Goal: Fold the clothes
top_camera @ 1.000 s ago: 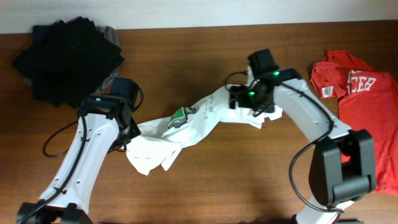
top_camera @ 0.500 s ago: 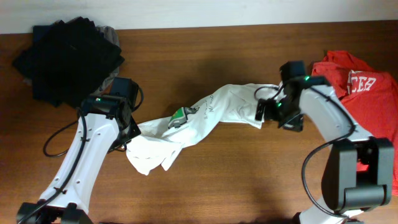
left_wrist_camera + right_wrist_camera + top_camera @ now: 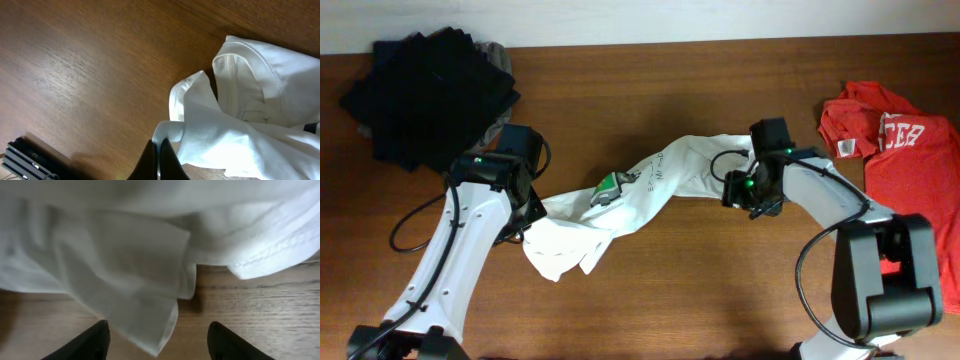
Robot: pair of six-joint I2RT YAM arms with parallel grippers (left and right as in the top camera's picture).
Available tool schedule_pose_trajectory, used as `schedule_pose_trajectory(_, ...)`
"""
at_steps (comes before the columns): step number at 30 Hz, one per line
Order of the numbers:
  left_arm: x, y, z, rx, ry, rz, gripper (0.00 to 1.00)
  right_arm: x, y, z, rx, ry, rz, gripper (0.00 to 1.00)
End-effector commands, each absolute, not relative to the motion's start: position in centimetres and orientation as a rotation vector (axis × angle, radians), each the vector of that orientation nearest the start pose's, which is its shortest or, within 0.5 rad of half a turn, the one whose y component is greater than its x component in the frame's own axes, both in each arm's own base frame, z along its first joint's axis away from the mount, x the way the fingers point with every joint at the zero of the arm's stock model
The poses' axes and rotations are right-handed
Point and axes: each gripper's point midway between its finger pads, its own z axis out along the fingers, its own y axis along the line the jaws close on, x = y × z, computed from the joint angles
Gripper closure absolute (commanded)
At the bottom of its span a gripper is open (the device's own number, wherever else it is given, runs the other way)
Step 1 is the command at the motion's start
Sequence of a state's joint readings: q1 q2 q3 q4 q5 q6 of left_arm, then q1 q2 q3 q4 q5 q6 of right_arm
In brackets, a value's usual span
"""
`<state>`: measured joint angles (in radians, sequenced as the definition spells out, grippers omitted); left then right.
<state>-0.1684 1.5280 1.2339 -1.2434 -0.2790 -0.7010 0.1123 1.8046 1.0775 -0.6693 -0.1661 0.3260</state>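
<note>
The clothes, a white T-shirt (image 3: 650, 185) with a green-and-grey badge, lie crumpled in a long band across the middle of the table. My left gripper (image 3: 523, 218) is shut on a fold at the shirt's left end. In the left wrist view the black fingers (image 3: 159, 142) pinch the white cloth (image 3: 240, 135) well above the wood. My right gripper (image 3: 735, 187) is at the shirt's right end. In the right wrist view it (image 3: 159, 330) stands open, its two fingers either side of a loose flap of the shirt (image 3: 125, 255) and not touching it.
A red T-shirt with white lettering (image 3: 900, 180) lies at the right edge of the table, close to the right arm. A pile of black folded garments (image 3: 425, 90) sits at the back left. Bare wood (image 3: 700, 290) runs along the front.
My right gripper swung right, then came back a little to the right end, and its jaws have narrowed. The left arm has not moved.
</note>
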Motion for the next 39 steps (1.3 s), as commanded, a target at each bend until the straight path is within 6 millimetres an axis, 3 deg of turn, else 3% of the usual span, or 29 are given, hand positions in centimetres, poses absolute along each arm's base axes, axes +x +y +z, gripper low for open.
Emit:
schedule_pose_trajectory(1, 27.3, 0.2, 12.9, -0.81, 2.845, 0.338, 1.0, 33.1, 7.0, -0.5, 0.334, 3.016, 0.303, 0.39)
schedule_pose_trajectory(4, 27.3, 0.2, 12.9, -0.81, 2.845, 0.338, 1.0, 33.5, 7.0, -0.6, 0.338, 3.004, 0.307, 0.49)
schedule_pose_trajectory(9, 27.3, 0.2, 12.9, -0.81, 2.844, 0.337, 0.99, 33.7, 6.9, -0.5, 0.37, 2.996, 0.31, 0.93)
schedule_pose_trajectory(13, 27.3, 0.2, 12.9, -0.81, 2.845, 0.339, 1.0, 34.1, 7.0, 0.4, 0.378, 2.998, 0.315, 0.96)
schedule_pose_trajectory(16, 27.3, 0.2, 13.3, -0.81, 2.843, 0.335, 1.0, 34.9, 6.9, 2.3, 0.383, 3.0, 0.313, 0.96)
schedule_pose_trajectory(19, 26.7, 0.4, 16.3, -0.809, 2.844, 0.348, 0.99, 35.8, 6.4, 6.1, 0.415, 3.006, 0.308, 0.96)
schedule_pose_trajectory(21, 26.5, 0.7, 19.4, -0.807, 2.806, 0.341, 1.0, 36.3, 5.6, 9.6, 0.447, 2.997, 0.307, 0.96)
schedule_pose_trajectory(26, 25.3, 1.0, 30.6, -0.797, 2.56, 0.161, 0.99, 35.9, 2.9, 21.9, 0.527, 2.878, 0.323, 0.96)
schedule_pose_trajectory(27, 24.7, 1.1, 32.8, -0.786, 2.499, 0.116, 0.99, 35.2, 2.2, 25.1, 0.529, 2.828, 0.326, 0.96)
schedule_pose_trajectory(29, 23.2, 1.4, 36.1, -0.776, 2.403, 0.051, 1.0, 34.0, 1.5, 29.4, 0.522, 2.746, 0.329, 0.96)
schedule_pose_trajectory(33, 19.7, 1.2, 41.4, -0.69, 2.231, -0.105, 0.99, 30.4, 0.9, 37.6, 0.432, 2.545, 0.338, 0.96)
schedule_pose_trajectory(36, 16.8, 1.7, 43.4, -0.678, 2.126, -0.16, 1.0, 27.6, 1.3, 41.5, 0.367, 2.408, 0.348, 0.96)
schedule_pose_trajectory(39, 14.2, 2.1, 44.5, -0.669, 2.049, -0.197, 1.0, 24.3, 1.4, 44.3, 0.338, 2.296, 0.339, 0.96)
